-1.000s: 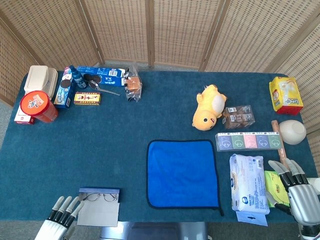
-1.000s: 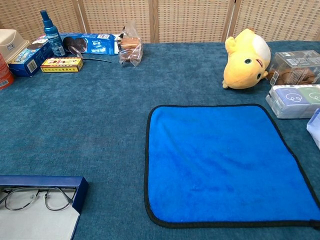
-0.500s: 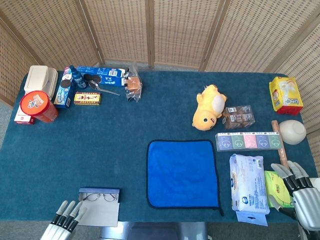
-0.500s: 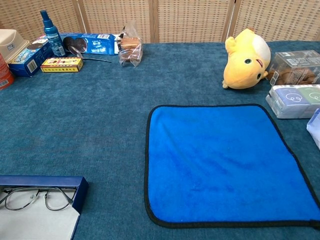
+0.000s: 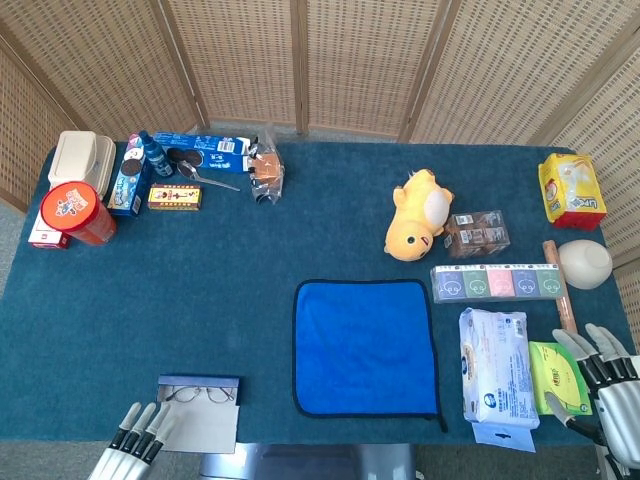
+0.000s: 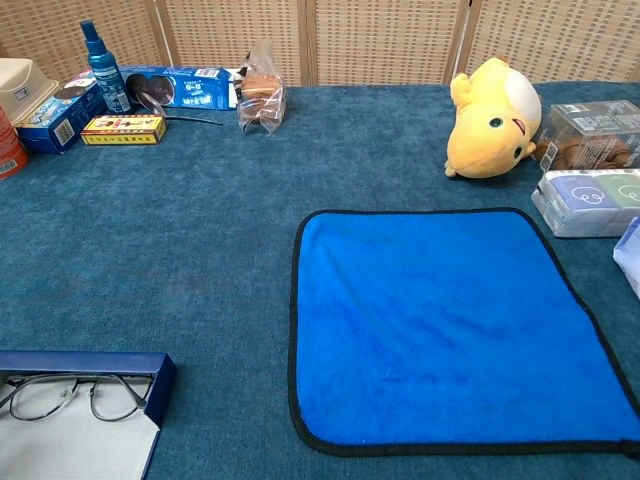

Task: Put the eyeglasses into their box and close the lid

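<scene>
The dark blue eyeglass box [image 5: 198, 384] [image 6: 92, 363] lies open near the table's front left edge, with its grey lid [image 5: 198, 427] [image 6: 75, 450] folded toward me. Thin wire-framed eyeglasses [image 5: 196, 394] [image 6: 65, 396] rest inside it, against the far wall. My left hand [image 5: 130, 449] shows at the bottom edge, just left of the lid, fingers straight and apart, holding nothing. At the bottom right corner my right hand [image 5: 605, 385] has its fingers spread and empty, beside a green packet [image 5: 550, 371]. Neither hand appears in the chest view.
A blue cloth [image 5: 366, 346] [image 6: 450, 325] lies at centre front. A yellow plush [image 5: 420, 212] [image 6: 492, 118], a tissue pack [image 5: 494, 365], a row of small boxes [image 5: 496, 282] and a snack tray [image 5: 477, 232] stand at the right. Biscuit boxes [image 5: 205, 155], a red tub [image 5: 76, 213] and a bottle [image 5: 153, 154] crowd the far left.
Both hands have moved a little. The left one slid down from beside the lid; the right one rose a little and moved slightly right, still partly over the green packet. The box is unmoved.
</scene>
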